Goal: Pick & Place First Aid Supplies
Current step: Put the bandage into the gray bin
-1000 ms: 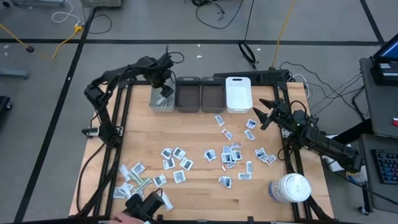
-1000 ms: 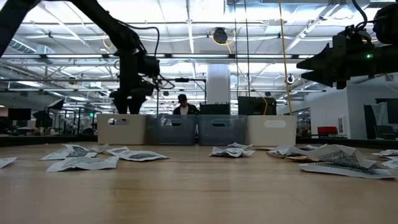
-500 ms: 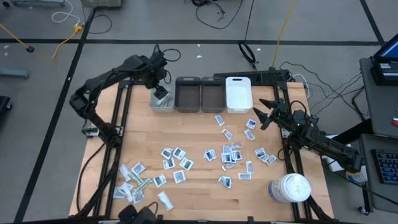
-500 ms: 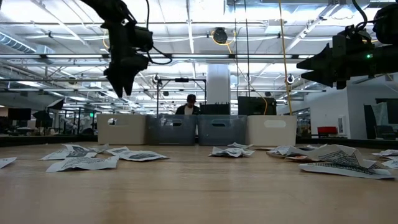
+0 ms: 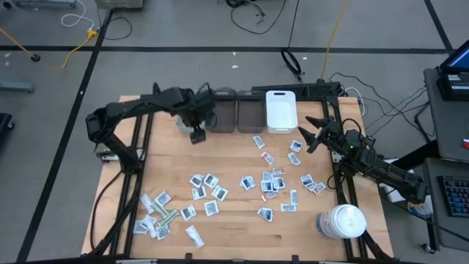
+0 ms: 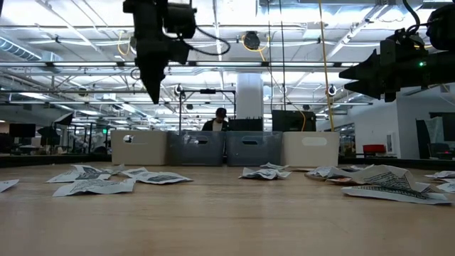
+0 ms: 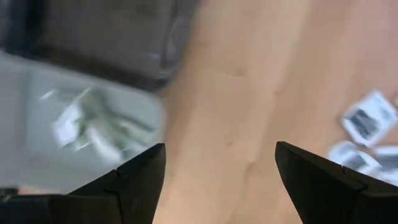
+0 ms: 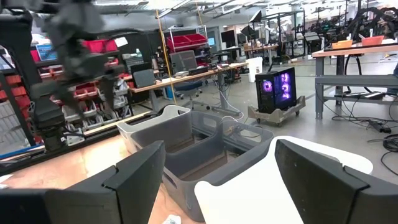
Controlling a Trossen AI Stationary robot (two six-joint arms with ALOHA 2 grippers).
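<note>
White and grey sachets (image 5: 267,182) are lying scattered over the wooden table (image 5: 234,235), one cluster around the centre and toward three o'clock, another loose group (image 5: 165,213) down toward seven o'clock with a few pale strips among them. Some are already sitting in the pale bin (image 7: 81,124) at the eleven o'clock end of the bin row (image 5: 238,114), as the left wrist view is showing.

Judging from this, the main risk is a poor pick: the sachets are flat, thin and overlapping, so fingers coming down on a pile are likely to be pinching two at once or sliding one away across the smooth wood. A second risk is the left arm crossing low over the bin rims; a clipped rim would be shoving the bins out of line. The right arm's reach toward the centre could also be crowding the left arm if both go for the middle cluster.

Left gripper (image 5: 196,130) is hanging above bare wood just at six o'clock of the pale bin, raised well off the table in the low view (image 6: 153,85); its fingers (image 7: 134,180) are standing apart and holding nothing, touching nothing. Right gripper (image 5: 311,133) is waiting at three o'clock, raised, with fingers (image 8: 134,180) spread wide and empty.
</note>
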